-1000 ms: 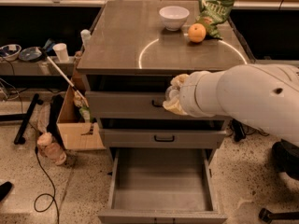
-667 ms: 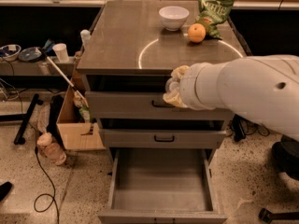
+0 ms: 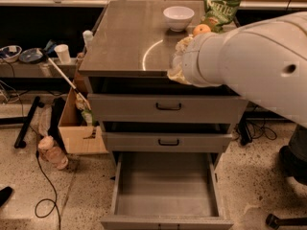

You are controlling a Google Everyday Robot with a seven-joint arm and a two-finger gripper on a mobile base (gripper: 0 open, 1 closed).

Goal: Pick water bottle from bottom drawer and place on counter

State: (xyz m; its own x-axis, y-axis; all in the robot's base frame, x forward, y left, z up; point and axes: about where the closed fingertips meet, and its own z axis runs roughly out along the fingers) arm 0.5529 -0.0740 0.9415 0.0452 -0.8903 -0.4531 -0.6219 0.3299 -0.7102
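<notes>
The bottom drawer [image 3: 165, 195] is pulled fully out, and its plain grey interior shows nothing inside. A pinkish water bottle shows on the floor at left. The counter [image 3: 129, 37] is a grey-brown metal top with a bright arc on it. My big white arm comes in from the right. Its cream-coloured end, the gripper [image 3: 178, 61], hangs over the counter's front right edge, above the top drawer [image 3: 168, 107].
On the counter's far side stand a white bowl [image 3: 178, 17], an orange [image 3: 201, 29] and a green snack bag [image 3: 219, 9]. A cardboard box [image 3: 79, 131] and a pinkish bottle [image 3: 52, 151] sit on the floor at left. A cluttered side shelf [image 3: 33, 66] is further left.
My arm has risen from in front of the top drawer to the level of the counter's front edge. The drawers and counter items have not moved.
</notes>
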